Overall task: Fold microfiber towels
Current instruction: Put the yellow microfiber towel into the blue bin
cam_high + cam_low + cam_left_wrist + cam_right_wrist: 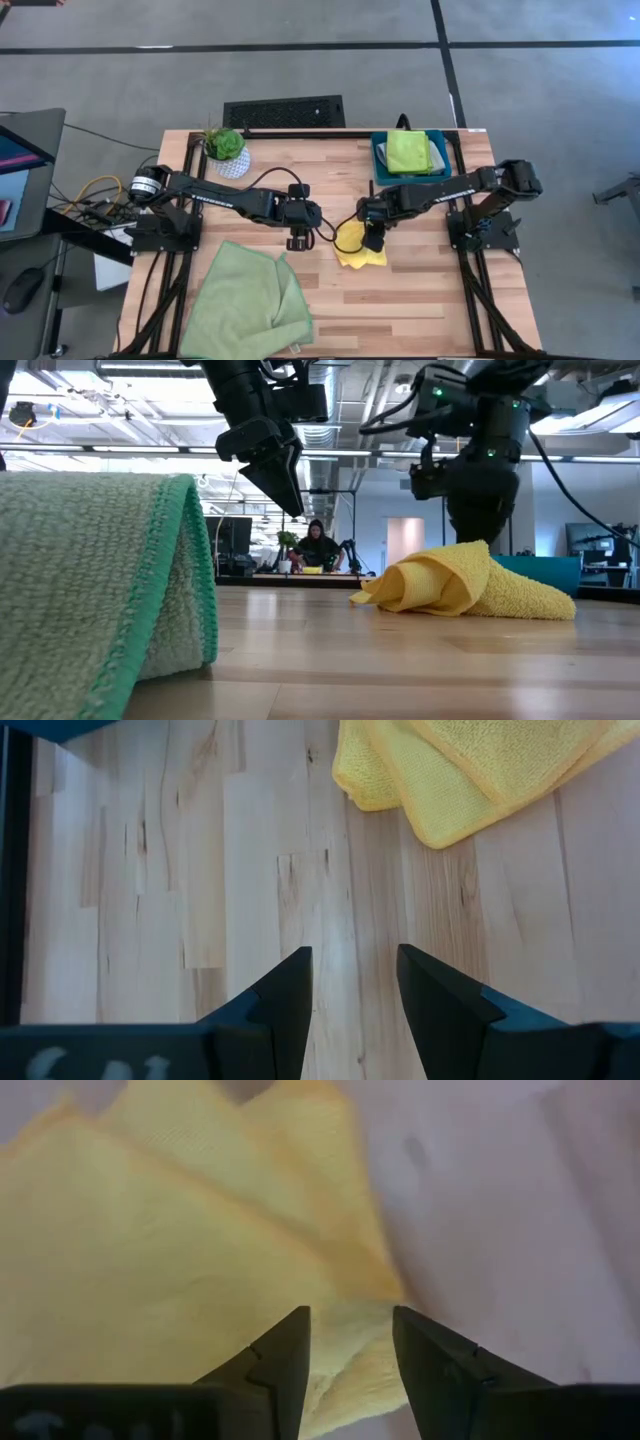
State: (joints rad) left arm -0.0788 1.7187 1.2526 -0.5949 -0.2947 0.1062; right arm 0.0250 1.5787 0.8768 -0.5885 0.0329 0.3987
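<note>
The yellow towel (355,250) lies bunched in several folds on the table's middle; it also shows in the low view (470,585). My right gripper (375,240) is open, pointing down right over the towel's right part (200,1250). My left gripper (298,243) is open and empty, raised above bare wood (330,870) to the towel's left. The larger pale green towel (250,300) lies loosely folded at the near left. The lime green towel (408,152) lies folded in the teal tray (378,150). The grey towel is partly under it. My right gripper's fingers (285,1350) stand from above on either side of a folded ridge of the yellow towel (350,1365). In the low view the towel peaks right under the gripper (485,548). I cannot tell whether the fingers touch it.
A small potted plant (225,148) stands at the far left of the table. The teal tray is at the far right. The pale green towel's edge (195,560) fills the low view's near left. Bare wood (430,300) lies at the near right.
</note>
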